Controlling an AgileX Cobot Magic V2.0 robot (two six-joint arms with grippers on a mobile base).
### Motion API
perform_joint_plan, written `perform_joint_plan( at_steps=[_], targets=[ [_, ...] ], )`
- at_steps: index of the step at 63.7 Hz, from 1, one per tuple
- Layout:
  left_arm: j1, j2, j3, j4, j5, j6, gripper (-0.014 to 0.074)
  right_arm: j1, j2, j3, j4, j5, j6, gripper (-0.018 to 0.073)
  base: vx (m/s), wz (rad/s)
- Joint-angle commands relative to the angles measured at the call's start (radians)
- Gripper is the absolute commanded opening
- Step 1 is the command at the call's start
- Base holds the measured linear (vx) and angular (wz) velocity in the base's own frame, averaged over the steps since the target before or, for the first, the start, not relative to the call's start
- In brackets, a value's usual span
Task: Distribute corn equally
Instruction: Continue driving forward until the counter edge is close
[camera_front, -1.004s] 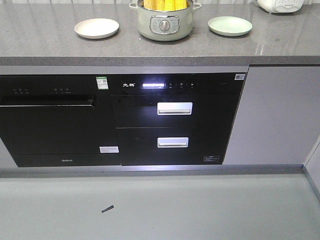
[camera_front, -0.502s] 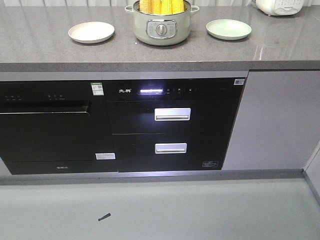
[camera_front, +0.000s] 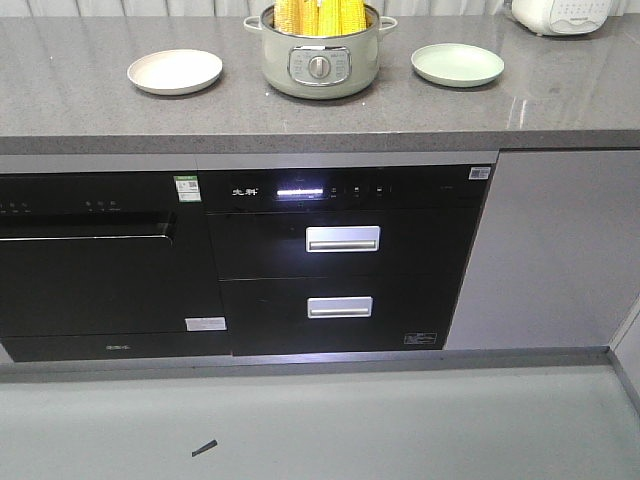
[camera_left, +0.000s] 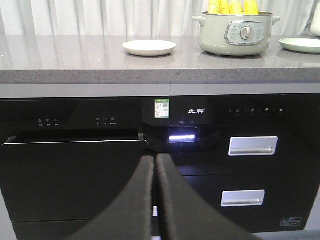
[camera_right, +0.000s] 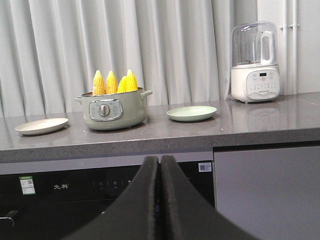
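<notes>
**A:** Where is the corn (camera_right: 114, 82)?

**B:** In the pot (camera_right: 112, 112). There are four yellow cobs standing upright and packed close together, with their pointed ends above the rim.

**A:** And where is the pot?

**B:** It stands on the grey worktop (camera_front: 80, 110), towards the back. It is pale green, with a round dial on its front and a handle at each side.

**A:** What is beside it?

**B:** There is a plate on each side, and both are bare. The cream plate (camera_front: 175, 71) is to the left of the pot and the green plate (camera_front: 457, 64) to the right, each a little apart from it. Further right, a white blender (camera_right: 254, 62) with a clear jug stands near the back edge. A pale curtain (camera_right: 50, 50) hangs behind it all.

**A:** What about the arms?

**B:** Both are a little above worktop height, in front of the worktop's edge and well apart from the pot. The left end effector (camera_left: 155, 159) has its two dark fingers pressed flat together and holds nothing. The right end effector (camera_right: 160, 159) is the same, closed with no gap and nothing between its fingers.

**A:** Is there anything lower down?

**B:** There are two drawers with silver handles, the upper handle (camera_front: 343, 239) above the lower one. A small dark scrap (camera_front: 204, 448) lies on the floor.
</notes>
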Motion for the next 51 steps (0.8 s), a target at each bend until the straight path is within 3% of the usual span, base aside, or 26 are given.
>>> perform_joint_plan(
  at_steps=[1,51],
  targets=[
    [-0.003,-0.017,0.015,-0.002,-0.077,-0.007,-0.0006,-0.006,-0.003,0.007,-0.008,-0.068,-0.011,-0.0003,0.07,0.0],
    [-0.003,-0.017,0.015,-0.002,-0.077,-0.007,-0.0006,-0.006,-0.003,0.007,-0.008,-0.068,-0.011,-0.0003,0.09,0.02]
  ],
)
